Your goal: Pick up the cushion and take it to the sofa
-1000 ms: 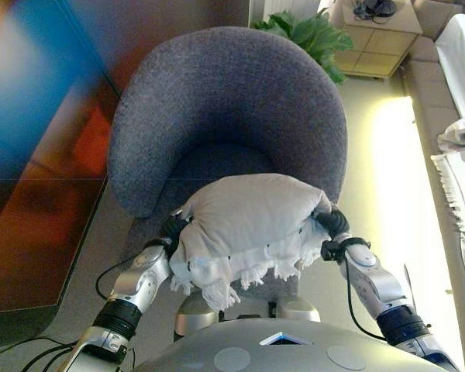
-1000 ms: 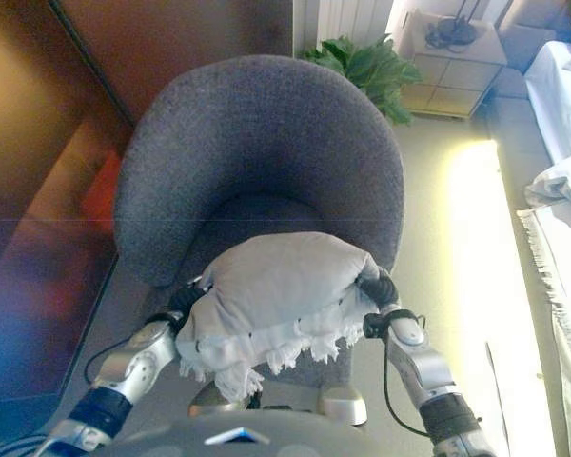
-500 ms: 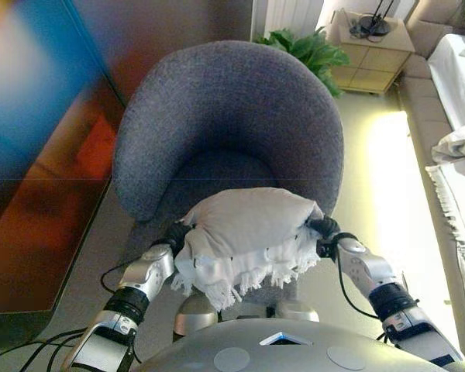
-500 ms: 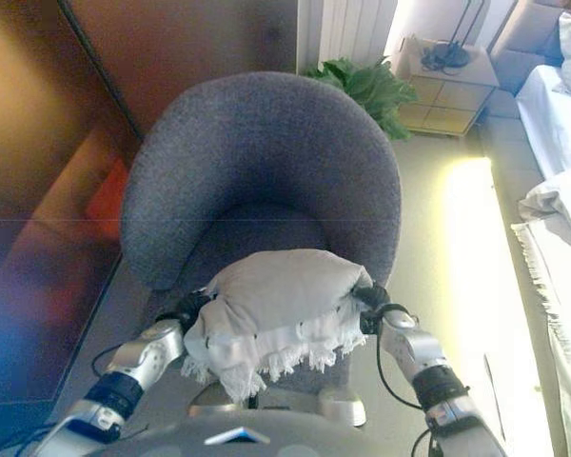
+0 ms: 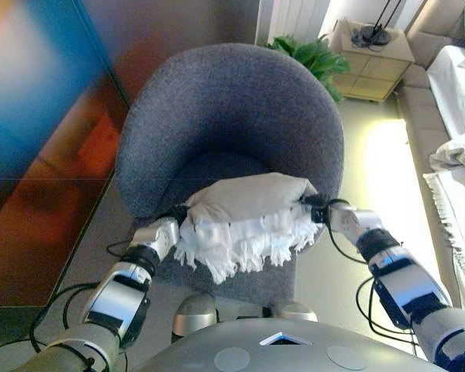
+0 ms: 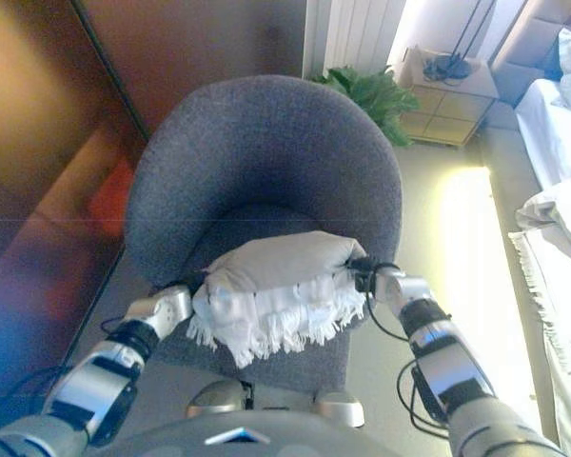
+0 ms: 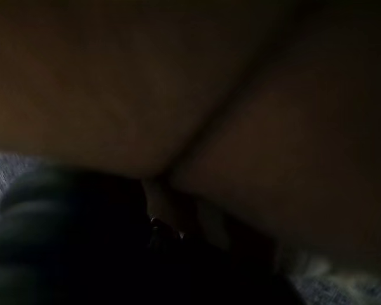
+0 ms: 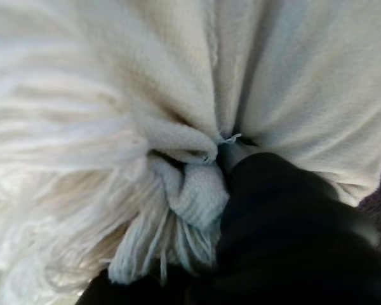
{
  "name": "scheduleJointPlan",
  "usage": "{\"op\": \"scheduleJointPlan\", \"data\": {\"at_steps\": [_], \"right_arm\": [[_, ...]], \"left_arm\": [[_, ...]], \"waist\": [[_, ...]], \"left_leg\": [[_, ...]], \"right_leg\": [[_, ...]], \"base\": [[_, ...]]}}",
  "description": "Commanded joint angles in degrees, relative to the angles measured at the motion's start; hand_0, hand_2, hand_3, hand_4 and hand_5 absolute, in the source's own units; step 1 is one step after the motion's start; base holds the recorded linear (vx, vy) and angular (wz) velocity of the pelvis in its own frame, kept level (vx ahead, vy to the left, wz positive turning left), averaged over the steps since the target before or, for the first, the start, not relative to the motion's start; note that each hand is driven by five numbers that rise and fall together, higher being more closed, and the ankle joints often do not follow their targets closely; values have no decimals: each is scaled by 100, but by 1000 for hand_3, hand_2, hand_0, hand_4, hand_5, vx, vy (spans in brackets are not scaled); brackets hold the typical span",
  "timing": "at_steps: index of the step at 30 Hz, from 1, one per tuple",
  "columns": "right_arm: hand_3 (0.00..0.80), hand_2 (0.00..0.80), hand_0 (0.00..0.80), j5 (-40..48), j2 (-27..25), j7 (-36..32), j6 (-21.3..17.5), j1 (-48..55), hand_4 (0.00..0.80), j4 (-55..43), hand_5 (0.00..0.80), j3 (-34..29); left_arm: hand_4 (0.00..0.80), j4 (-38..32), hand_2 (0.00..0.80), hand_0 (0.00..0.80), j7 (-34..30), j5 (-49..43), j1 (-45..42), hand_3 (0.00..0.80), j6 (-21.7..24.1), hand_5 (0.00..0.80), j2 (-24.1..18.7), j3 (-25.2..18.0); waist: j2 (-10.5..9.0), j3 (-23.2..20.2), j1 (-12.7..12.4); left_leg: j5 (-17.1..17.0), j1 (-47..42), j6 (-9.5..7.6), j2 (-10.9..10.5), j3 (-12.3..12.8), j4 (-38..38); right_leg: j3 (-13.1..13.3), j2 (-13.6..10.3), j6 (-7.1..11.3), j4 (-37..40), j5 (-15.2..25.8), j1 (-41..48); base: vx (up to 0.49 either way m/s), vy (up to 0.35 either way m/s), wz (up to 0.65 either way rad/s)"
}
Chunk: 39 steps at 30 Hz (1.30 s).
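A white cushion [image 5: 244,203] with a fringed edge is held between my two hands, just above the front of the seat of a grey armchair [image 5: 225,108]. My left hand [image 5: 178,216] presses its left end and my right hand [image 5: 316,209] its right end. Only the dark wrist covers show; the rest of each hand is buried in the fabric. In the right wrist view, bunched cushion cloth [image 8: 178,76] and fringe lie right against the dark cover of my right hand [image 8: 286,229]. The left wrist view is almost black, with shaded cushion cloth filling most of it above the dark cover of my left hand [image 7: 63,241].
The armchair's curved back wraps the far side. A green plant [image 5: 314,54] and a beige bedside cabinet [image 5: 372,58] stand behind it. White bedding [image 5: 457,85] lies along the right. A dark glossy wall panel [image 5: 39,116] runs along the left.
Both arms have stretched forward, carrying the cushion away from my body and over the armchair seat. The camera has also shifted, so the chair sits lower in view.
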State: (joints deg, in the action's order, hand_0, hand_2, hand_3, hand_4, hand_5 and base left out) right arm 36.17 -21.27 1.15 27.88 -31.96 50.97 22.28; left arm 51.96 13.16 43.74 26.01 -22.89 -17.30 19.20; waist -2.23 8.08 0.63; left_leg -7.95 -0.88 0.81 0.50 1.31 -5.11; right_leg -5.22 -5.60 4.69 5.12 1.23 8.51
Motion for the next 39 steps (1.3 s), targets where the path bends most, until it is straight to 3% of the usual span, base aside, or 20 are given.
{"op": "scheduleJointPlan", "data": {"at_steps": [1, 8, 14, 15, 16, 19, 21, 22, 23, 30, 33, 39], "right_arm": [[800, 800, 800, 198, 38, -671, -98, -1105, 800, 318, 800, 125], [800, 800, 800, 265, -104, -1296, 362, -1794, 800, 1291, 800, 70], [800, 800, 800, 679, -28, -1119, 404, -2367, 800, 1849, 800, -120], [800, 800, 800, 856, -16, -992, 250, -2488, 800, 1888, 800, -141], [800, 800, 800, 967, -26, -846, 66, -2562, 800, 1876, 800, -164], [800, 800, 800, 1337, -25, -195, -299, -2728, 800, 1689, 800, -293], [800, 800, 800, 1449, -73, 110, -835, -2816, 800, 1529, 800, -368], [605, 605, 605, 1553, -93, 310, -1028, -2856, 605, 1441, 605, -419], [0, 0, 0, 1547, -107, 445, -1277, -2889, 0, 1345, 0, -469], [0, 0, 0, 1972, -543, 917, -2694, -2951, 0, 510, 0, -827], [0, 0, 0, 2165, -770, 839, -3313, -3063, 0, 202, 0, -994], [0, 0, 0, 2059, -1463, 706, -3664, -2835, 0, -106, 0, -1188]], "left_arm": [[800, 565, 800, 800, -99, 451, 1422, 800, 132, 800, 400, 78], [800, 1688, 800, 800, -530, 1040, 1885, 800, -543, 800, 352, -113], [800, 2274, 800, 800, -386, 1712, 2471, 800, -768, 800, 412, -238], [558, 2339, 558, 558, -418, 1777, 2608, 558, -755, 558, 429, -208], [0, 2349, 0, 0, -460, 1844, 2695, 0, -725, 0, 415, -188], [0, 2223, 0, 0, -351, 1993, 2889, 0, -301, 0, 436, -162], [0, 2043, 0, 0, -258, 1878, 2996, 0, 55, 0, 413, -161], [0, 1953, 0, 0, -198, 1873, 3036, 0, 194, 0, 374, -145], [0, 1877, 0, 0, -241, 1902, 3061, 0, 429, 0, 351, -130], [0, 919, 0, 0, -93, 2225, 2958, 0, 1472, 0, -5, -177], [0, 869, 0, 0, -134, 2028, 2942, 0, 1855, 0, -323, -267], [0, 674, 0, 0, -222, 2128, 2727, 0, 2491, 0, -1003, -556]], "waist": [[89, 249, -137], [156, 197, -87], [221, 191, -48], [227, 213, -40], [232, 233, -34], [255, 278, 9], [277, 320, 24], [291, 343, 35], [305, 364, 47], [392, 513, 82], [401, 509, 96], [343, 355, 116]], "left_leg": [[595, -410, 226, 325, -113, 11], [616, -469, 280, 319, -131, 11], [631, -407, 308, 299, -150, 11], [624, -375, 319, 296, -157, 11], [621, -349, 324, 295, -159, 11], [611, -278, 347, 293, -155, 11], [609, -226, 355, 280, -161, 11], [608, -205, 361, 274, -160, 11], [607, -188, 367, 268, -161, 11], [650, -89, 368, 209, -154, 11], [686, -61, 358, 190, -148, 11], [746, -104, 334, 183, -99, 11]], "right_leg": [[-43, -248, 83, -12, 215, -216], [-69, -253, 52, -12, 158, -176], [-68, -273, 49, -12, 122, -233], [-73, -280, 49, -12, 125, -258], [-77, -284, 47, -12, 127, -281], [-54, -298, 57, -12, 137, -358], [-46, -306, 62, -12, 137, -408], [-40, -309, 62, -12, 136, -430], [-26, -313, 66, -15, 137, -450], [-11, -341, 77, -33, 106, -561], [2, -354, 82, -46, 72, -602], [-5, -383, 122, -57, 31, -595]], "base": [[0, 0, 0], [43, 43, 1], [22, 56, 1], [-7, 36, 2], [-10, 39, 2], [2, 41, 8], [-4, 46, 10], [3, 47, 9], [13, 46, 8], [15, 39, 1], [28, 29, 1], [69, 7, 1]]}}
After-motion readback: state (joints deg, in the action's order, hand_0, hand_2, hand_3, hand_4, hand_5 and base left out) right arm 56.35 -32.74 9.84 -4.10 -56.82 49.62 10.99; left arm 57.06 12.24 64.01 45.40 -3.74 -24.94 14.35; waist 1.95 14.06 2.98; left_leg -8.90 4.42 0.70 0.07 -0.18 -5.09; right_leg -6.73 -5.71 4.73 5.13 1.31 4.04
